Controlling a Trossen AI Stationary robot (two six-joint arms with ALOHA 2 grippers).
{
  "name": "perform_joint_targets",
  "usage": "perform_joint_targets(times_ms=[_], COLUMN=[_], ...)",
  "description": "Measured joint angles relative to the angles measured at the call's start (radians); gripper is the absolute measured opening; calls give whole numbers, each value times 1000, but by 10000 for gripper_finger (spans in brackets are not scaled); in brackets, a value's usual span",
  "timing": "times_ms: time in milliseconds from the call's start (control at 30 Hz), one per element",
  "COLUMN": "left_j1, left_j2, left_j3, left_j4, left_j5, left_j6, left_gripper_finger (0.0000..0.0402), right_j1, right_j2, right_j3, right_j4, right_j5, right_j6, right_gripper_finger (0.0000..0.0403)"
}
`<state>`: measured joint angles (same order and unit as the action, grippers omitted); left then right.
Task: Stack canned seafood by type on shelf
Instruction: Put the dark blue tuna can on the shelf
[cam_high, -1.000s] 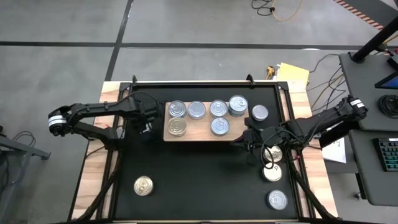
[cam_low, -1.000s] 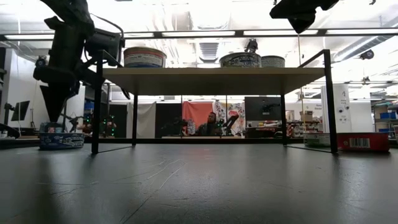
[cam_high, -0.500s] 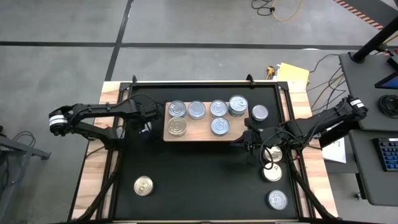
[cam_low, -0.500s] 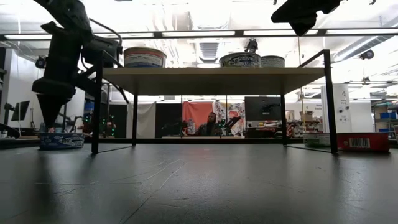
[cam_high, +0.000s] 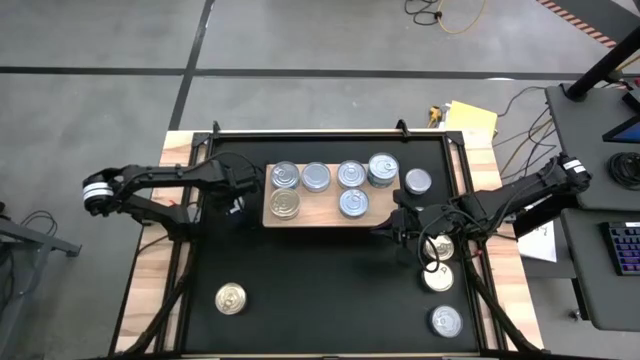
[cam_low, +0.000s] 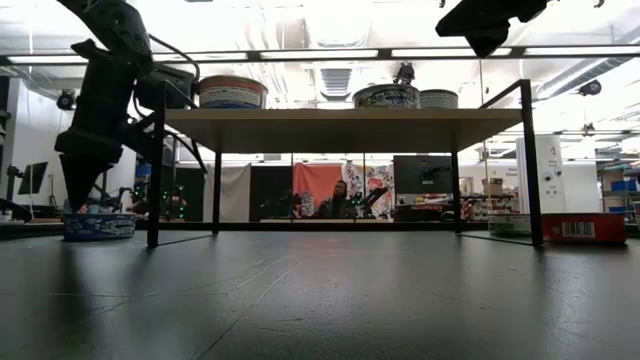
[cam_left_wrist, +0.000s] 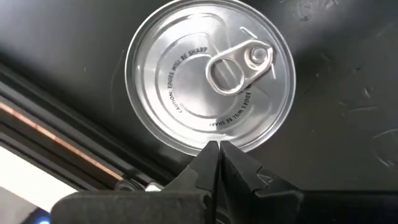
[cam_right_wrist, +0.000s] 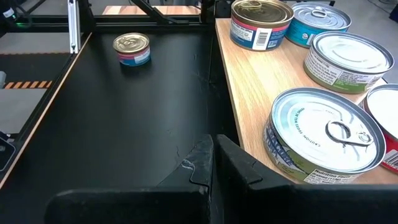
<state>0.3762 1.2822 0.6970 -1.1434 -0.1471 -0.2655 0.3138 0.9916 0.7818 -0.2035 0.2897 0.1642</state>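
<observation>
Nearest to the front edge of the bench (cam_high: 150, 290), three cans lie on the black mat (cam_high: 320, 300). A gold-lidded can (cam_high: 231, 298) sits alone at the front left. A silver can (cam_high: 446, 321) sits at the front right corner, and another can (cam_high: 437, 277) lies a little behind it.

Further back on the right side, the right gripper (cam_high: 385, 228) hangs above the mat just beside the right front corner of the shelf (cam_high: 318, 215). Its jaws are closed and hold nothing. In the right wrist view the closed fingers (cam_right_wrist: 211, 155) point along the edge of the wooden board. A can (cam_high: 439, 248) lies on the mat under the right arm, partly hidden by it.

On the left side, the left gripper (cam_high: 236, 208) is over the mat close to the left end of the shelf. Its jaws are also closed and empty. In the left wrist view the fingertips (cam_left_wrist: 214, 152) are above the rim of a silver can with a pull tab (cam_left_wrist: 210, 76), and I cannot tell if they touch it.

The shelf is a light wooden board near the back of the mat. Six cans stand on it: two at the left end (cam_high: 285, 176) (cam_high: 285, 204), then three along the back (cam_high: 316, 177) (cam_high: 352, 174) (cam_high: 383, 168), and one in front (cam_high: 353, 202). One more can (cam_high: 418, 181) rests on the mat just beside the right end of the shelf.

In the low view, a person (cam_low: 340, 200) sits far behind in the room.
</observation>
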Motion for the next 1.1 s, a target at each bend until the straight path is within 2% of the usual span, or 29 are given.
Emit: perform_joint_targets(times_ms=[1100], left_j1=[-2], left_j2=[24], left_j3=[-6], left_j4=[14], left_j5=[31], left_j6=[-4], left_gripper_finger=[0], right_j1=[0], right_j2=[0], right_j3=[0], right_j4=[0], right_j5=[0], right_j6=[11], right_gripper_finger=[9])
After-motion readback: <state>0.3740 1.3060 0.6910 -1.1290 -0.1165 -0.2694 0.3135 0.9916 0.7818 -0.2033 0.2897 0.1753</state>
